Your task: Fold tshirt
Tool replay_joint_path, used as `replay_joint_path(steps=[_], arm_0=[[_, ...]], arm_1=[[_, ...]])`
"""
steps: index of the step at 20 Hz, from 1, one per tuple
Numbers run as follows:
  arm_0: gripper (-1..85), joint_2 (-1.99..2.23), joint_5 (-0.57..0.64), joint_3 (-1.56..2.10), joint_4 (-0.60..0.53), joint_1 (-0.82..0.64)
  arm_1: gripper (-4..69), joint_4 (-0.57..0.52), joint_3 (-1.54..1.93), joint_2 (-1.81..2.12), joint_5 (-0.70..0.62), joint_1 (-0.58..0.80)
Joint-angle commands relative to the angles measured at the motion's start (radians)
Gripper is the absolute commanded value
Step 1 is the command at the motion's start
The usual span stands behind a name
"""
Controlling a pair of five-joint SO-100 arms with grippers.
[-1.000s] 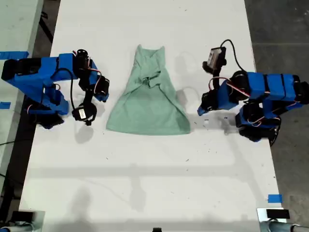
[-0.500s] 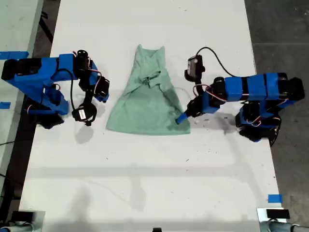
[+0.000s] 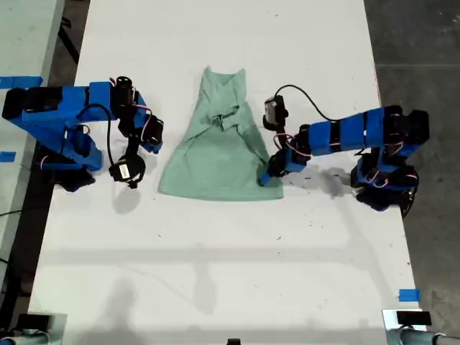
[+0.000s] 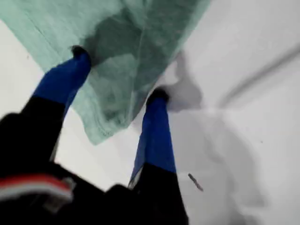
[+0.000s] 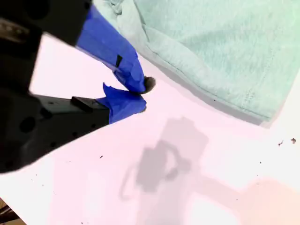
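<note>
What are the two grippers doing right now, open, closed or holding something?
My first gripper: open, fingers straddling the hem corner of the tshirt, not yet closed on it.
My second gripper: shut, holding nothing, beside the tshirt.

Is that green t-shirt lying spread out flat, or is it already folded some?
Partly folded: the tshirt has its sleeves turned in, making a narrow-topped triangle on the table.

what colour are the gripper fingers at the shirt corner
Blue with black tips, on my first gripper straddling the tshirt corner; clearest in the first wrist view.
</note>
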Motion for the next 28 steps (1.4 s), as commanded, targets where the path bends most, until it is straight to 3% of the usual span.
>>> replay_joint_path(steps=[1,2,5,12,21,24,28], arm_0=[[0.1,0.031,-0.009,-0.003,-0.011,0.015],[0.1,0.031,-0.011,-0.003,-0.012,0.017],[0.1,0.037,-0.017,-0.002,-0.012,0.023],[0.1,0.038,-0.023,0.0,-0.02,0.032],[0.1,0.048,-0.037,0.002,-0.008,0.044],[0.1,0.044,-0.037,0.002,-0.012,0.044],[0.1,0.044,-0.037,0.0,-0.015,0.041]], arm_1=[[3.5,-0.012,-0.034,-0.048,-0.009,0.034],[-2.1,-0.018,-0.031,-0.041,-0.006,0.038],[-2.1,-0.006,-0.046,-0.051,0.005,0.023],[-2.1,0.37,-0.341,-0.06,0.075,-0.066],[-2.1,0.545,-0.816,-0.273,0.158,-0.112],[-2.1,0.531,-0.928,-0.262,0.229,-0.109],[-2.1,0.334,-0.87,-0.281,0.276,-0.104]])
